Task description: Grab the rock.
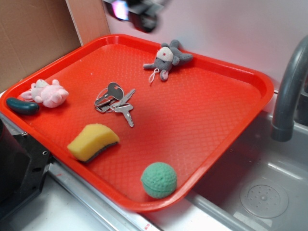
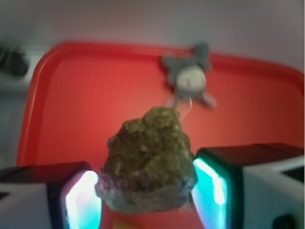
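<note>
In the wrist view the rock (image 2: 147, 157), a lumpy brown-grey stone, sits between my gripper's (image 2: 147, 193) two lit fingers and touches both pads. It hangs above the red tray (image 2: 95, 105). In the exterior view the gripper (image 1: 139, 12) is a blurred shape high above the tray's (image 1: 202, 120) far edge. I cannot make out the rock there, and none lies on the tray.
On the tray lie a grey plush mouse (image 1: 168, 57), a bunch of keys (image 1: 115, 101), a yellow sponge (image 1: 92, 141), a green knitted ball (image 1: 159, 179), a pink plush (image 1: 48, 92) and a dark green object (image 1: 22, 106). A grey faucet (image 1: 288, 91) and sink (image 1: 260, 192) stand to the right.
</note>
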